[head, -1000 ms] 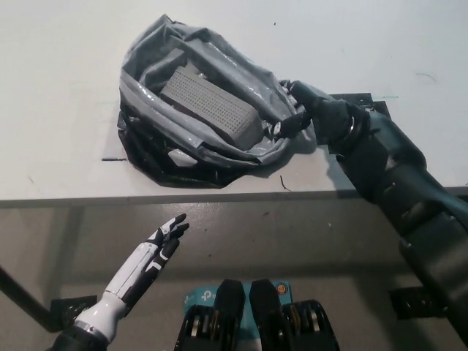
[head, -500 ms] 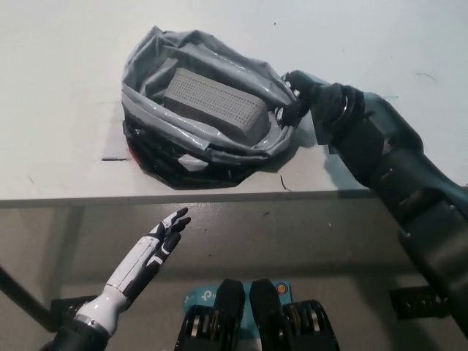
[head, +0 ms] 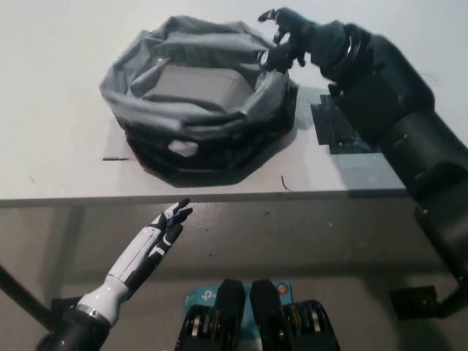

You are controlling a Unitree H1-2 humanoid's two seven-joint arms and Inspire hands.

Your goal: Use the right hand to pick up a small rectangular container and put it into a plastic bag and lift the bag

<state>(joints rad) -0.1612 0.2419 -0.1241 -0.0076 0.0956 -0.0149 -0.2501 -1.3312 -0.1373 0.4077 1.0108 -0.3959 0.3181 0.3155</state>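
Head view: container inside bag, right robot hand gripping bag rim

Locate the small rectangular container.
In the head view, the container lies inside the grey plastic bag on the table, left of the right hand.

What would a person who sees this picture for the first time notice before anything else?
First, the grey plastic bag in the middle of the white table, its mouth wide open with the grey rectangular container lying inside. Next, the black right hand pinching the bag's rim at the upper right. The white left hand waits open below the table's front edge.
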